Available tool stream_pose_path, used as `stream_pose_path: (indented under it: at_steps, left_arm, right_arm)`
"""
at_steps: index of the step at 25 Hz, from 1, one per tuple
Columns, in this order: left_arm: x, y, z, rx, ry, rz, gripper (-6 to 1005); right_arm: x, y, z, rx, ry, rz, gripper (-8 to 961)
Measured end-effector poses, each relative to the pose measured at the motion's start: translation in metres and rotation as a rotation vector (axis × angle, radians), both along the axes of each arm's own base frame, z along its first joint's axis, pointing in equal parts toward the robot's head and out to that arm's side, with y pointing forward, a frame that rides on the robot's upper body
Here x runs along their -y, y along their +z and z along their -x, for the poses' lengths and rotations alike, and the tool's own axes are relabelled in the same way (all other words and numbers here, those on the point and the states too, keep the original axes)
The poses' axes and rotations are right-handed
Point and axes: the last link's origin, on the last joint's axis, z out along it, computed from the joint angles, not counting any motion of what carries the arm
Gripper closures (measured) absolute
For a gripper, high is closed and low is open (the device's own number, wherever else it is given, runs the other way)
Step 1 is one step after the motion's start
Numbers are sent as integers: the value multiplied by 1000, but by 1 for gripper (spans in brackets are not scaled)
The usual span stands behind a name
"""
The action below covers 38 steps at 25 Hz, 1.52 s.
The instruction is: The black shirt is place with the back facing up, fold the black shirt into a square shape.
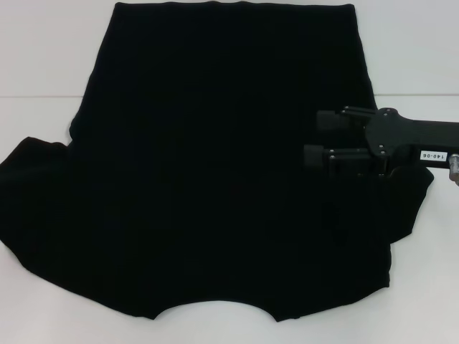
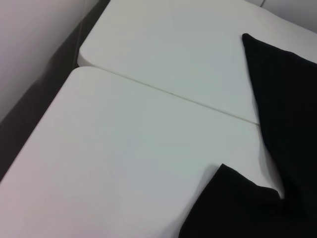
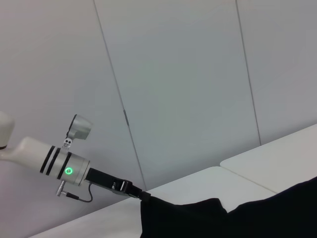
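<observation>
Black shirt (image 1: 215,165): spread flat over most of the white bench (image 1: 43,64), plain side up; its straight hem lies at the far edge, its curved neckline at the near edge, one sleeve reaching toward the bench's left edge and the other toward the right.
Right gripper (image 1: 315,137): comes in from the right edge of the bench, over the shirt's right part beside the right sleeve; its two black fingers (image 1: 328,120) point toward the shirt's middle and stand spread apart with shirt cloth showing between them, nothing clamped.
Contact: whether the right gripper's fingers touch the cloth cannot be told.
Left gripper (image 3: 141,195): seen only from the right wrist camera, a dark tip at the shirt's edge on the far side; it is shut.
Bench seam (image 2: 168,91): a thin line crossing the bare surface beside the shirt's left sleeve (image 2: 233,203).
</observation>
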Motion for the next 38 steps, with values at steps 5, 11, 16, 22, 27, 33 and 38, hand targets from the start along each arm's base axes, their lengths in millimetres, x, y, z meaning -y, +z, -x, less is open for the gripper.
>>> stream_pose_path:
  at_steps: [5, 11, 16, 22, 27, 33, 38]
  left_arm:
    - [-3, -2, -3, 3, -10, 6, 998]
    - [-13, -6, -18, 45, -70, 22, 999]
    - [-32, -16, -45, 48, -169, 74, 999]
    - [-61, -44, -98, 33, -350, 183, 999]
    - [-73, -79, -140, 9, -478, 307, 998]
    - [-68, -109, -158, 21, -542, 394, 965]
    - [-64, -115, -162, 53, -578, 401, 938]
  right_arm:
    - [-1, 0, 0, 1, 1, -2, 48]
    - [0, 0, -1, 3, -4, -6, 48]
    - [1, 1, -4, 3, -11, -8, 48]
    - [3, 1, -7, -6, -21, -12, 111]
    - [5, 1, -9, -13, -26, -10, 146]
    - [8, 1, -13, -22, -37, -12, 146]
    - [8, 4, -12, -23, -34, -17, 145]
